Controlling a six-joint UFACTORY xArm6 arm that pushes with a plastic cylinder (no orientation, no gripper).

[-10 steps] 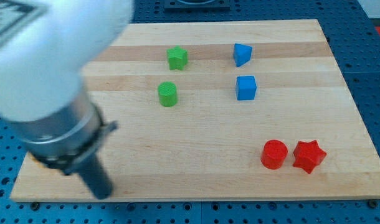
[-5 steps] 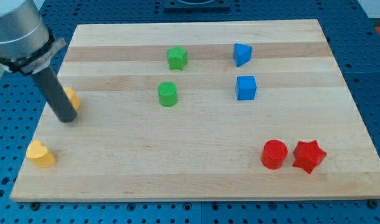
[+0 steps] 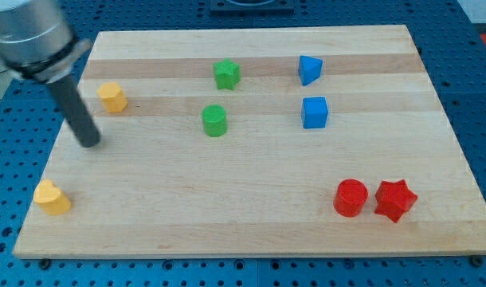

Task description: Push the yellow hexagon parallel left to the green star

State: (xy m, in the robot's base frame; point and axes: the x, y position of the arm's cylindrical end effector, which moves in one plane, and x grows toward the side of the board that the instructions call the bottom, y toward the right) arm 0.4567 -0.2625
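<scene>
The yellow hexagon (image 3: 111, 96) lies on the wooden board (image 3: 251, 215) at the view's upper left. The green star (image 3: 226, 74) lies to its right, a little nearer the view's top. My tip (image 3: 90, 143) rests on the board below and slightly left of the yellow hexagon, apart from it. The dark rod rises from the tip toward the view's top left corner.
A green cylinder (image 3: 214, 120) lies below the green star. A blue wedge-like block (image 3: 309, 69) and a blue cube (image 3: 315, 112) lie at the upper right. A red cylinder (image 3: 350, 198) and red star (image 3: 395, 199) lie at the lower right. Another yellow block (image 3: 51, 197) lies at the lower left.
The yellow hexagon has moved up and to the right, out from behind the rod. My tip has moved across the board toward the view's top.
</scene>
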